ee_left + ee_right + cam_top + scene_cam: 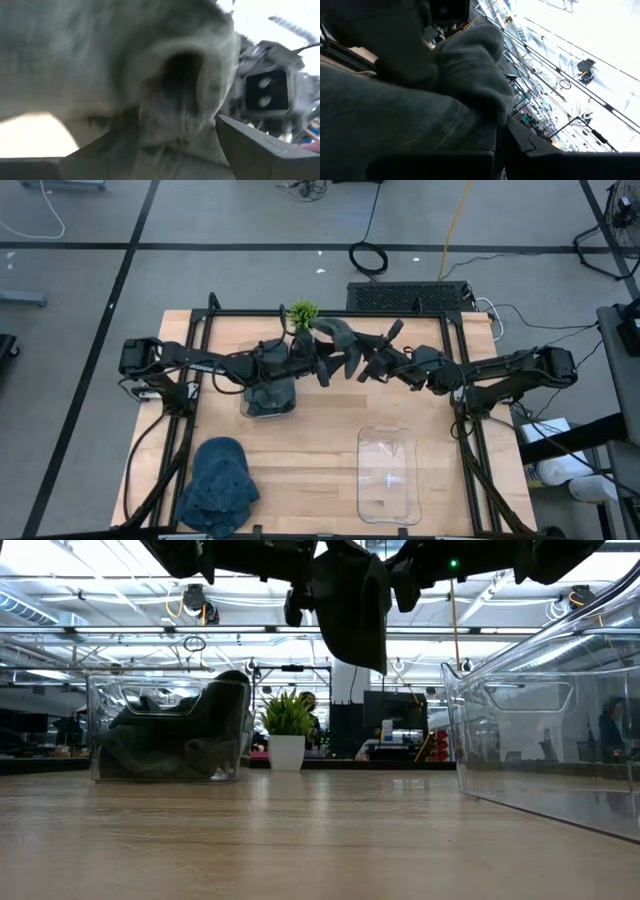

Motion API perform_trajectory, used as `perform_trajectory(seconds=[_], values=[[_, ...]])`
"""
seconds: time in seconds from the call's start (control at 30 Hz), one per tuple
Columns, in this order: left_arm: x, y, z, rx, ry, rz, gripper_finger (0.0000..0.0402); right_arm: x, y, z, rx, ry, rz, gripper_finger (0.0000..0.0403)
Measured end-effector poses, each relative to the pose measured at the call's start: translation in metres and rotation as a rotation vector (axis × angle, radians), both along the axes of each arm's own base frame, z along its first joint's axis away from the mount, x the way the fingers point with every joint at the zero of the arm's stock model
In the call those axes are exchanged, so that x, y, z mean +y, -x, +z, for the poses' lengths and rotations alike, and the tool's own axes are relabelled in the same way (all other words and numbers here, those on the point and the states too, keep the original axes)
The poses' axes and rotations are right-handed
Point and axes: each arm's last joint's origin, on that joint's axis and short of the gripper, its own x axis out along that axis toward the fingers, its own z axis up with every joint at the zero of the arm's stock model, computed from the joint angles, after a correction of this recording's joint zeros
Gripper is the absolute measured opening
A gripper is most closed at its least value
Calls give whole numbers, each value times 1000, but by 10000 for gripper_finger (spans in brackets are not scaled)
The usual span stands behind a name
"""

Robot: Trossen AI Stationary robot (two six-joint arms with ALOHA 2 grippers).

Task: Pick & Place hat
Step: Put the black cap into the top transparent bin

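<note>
Grey hat: fills both wrist views; held in the air above the table, betw. the 2 grippers, just right of the small bin. In low view it hangs as a dark drooping shape, well clear of the tabletop.
Left gripper: at the hat's left side, fingers part open around the fabric; cloth bunched betw. them in left wrist view.
Right gripper: at the hat's right side, pinching the cloth; hat folds over its fingers in right wrist view.
Small bin: clear, sits under the left arm's forearm; dark hats piled inside, seen thru the wall in low view.
Plant: small green, white pot, just behind the small bin toward the table's far edge.
Large clear bin: well right of and nearer than the small bin, no contents seen.
Blue hat: denim, lies on the table nearer than the small bin, close to the front-left corner.
</note>
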Motion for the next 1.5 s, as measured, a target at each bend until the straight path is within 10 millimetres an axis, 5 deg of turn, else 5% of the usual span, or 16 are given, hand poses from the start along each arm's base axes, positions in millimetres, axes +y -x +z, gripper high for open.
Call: perform_trajectory(seconds=[0.4, 0.67, 0.83, 1.03, 1.3, 1.5], values=[[5, 0, 3, -21, -48, -18, 247, 0, -2, -6, 44, -9, 28, 0], [7, 5, 11, -39, -105, -176, 32, 2, -2, -6, 17, -61, 53, 0], [6, 18, 27, -38, -168, -233, 31, 3, -1, -5, -57, -212, 87, 18], [0, 50, 68, -93, -293, -188, 31, 2, 5, -16, 9, -347, 33, 85], [-12, 94, 99, -2, -415, 96, 31, 8, 19, -24, 77, -667, 144, 173], [-25, 112, 93, 44, -378, 346, 31, 24, 27, -17, 78, -753, 253, 191]])
